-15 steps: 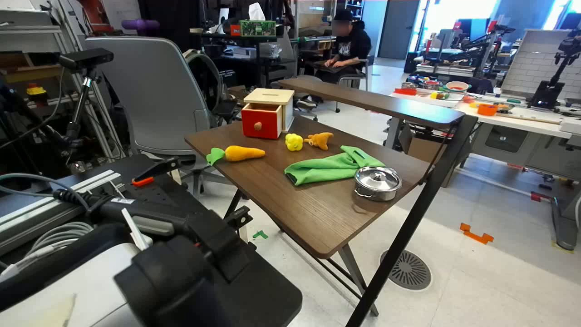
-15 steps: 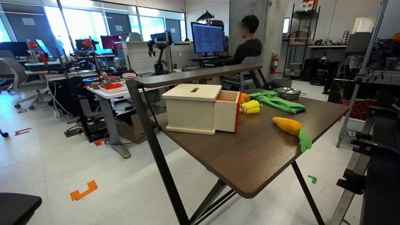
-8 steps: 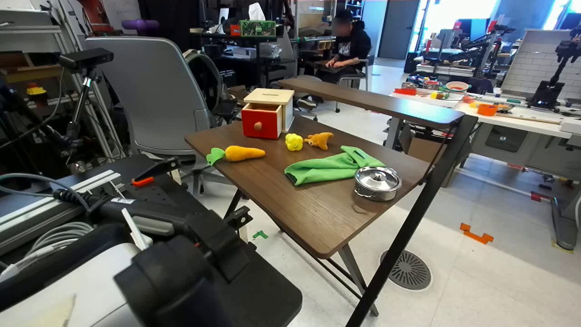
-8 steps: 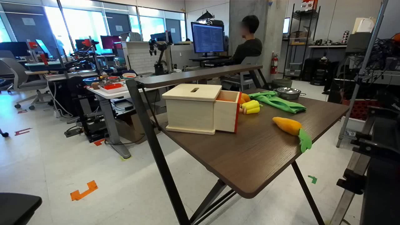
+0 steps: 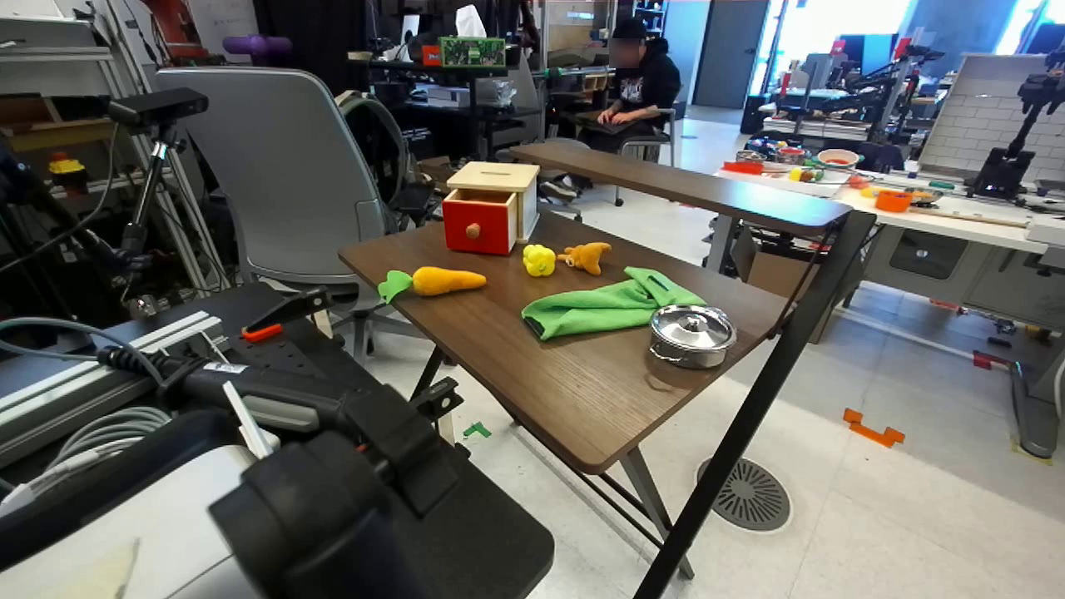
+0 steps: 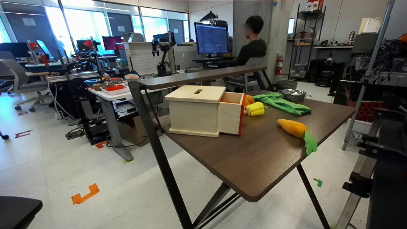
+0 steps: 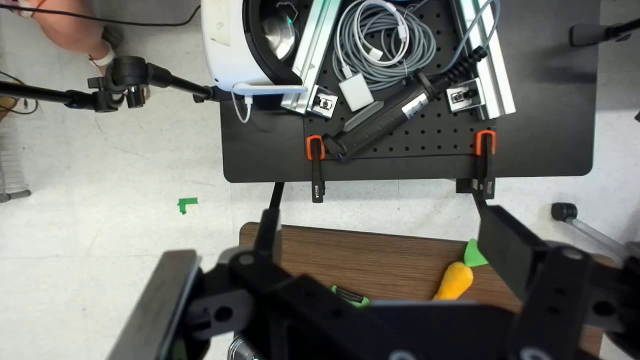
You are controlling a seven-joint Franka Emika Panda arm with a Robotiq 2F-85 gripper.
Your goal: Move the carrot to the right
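Note:
The carrot is an orange tapered toy with a green leafy top. It lies on the brown table (image 5: pixel 532 391) at the edge facing the black robot stand, in both exterior views (image 5: pixel 449 281) (image 6: pixel 292 128). Its green top reaches the table edge. In the wrist view the carrot (image 7: pixel 455 281) shows low beside the right-hand finger, its tapered end hidden behind the gripper body. My gripper (image 7: pixel 380 212) is wide open with nothing between its fingers, above and apart from the carrot. The gripper is out of view in both exterior views.
A wooden box (image 6: pixel 194 111) with its red-fronted drawer (image 5: pixel 478 223) partly open stands on the table. Near it lie a yellow toy (image 5: pixel 539 259), a shorter orange toy (image 5: pixel 587 257), a green cloth (image 5: pixel 611 304) and a lidded metal pot (image 5: pixel 692 335). A raised shelf (image 5: pixel 682 187) runs along one side.

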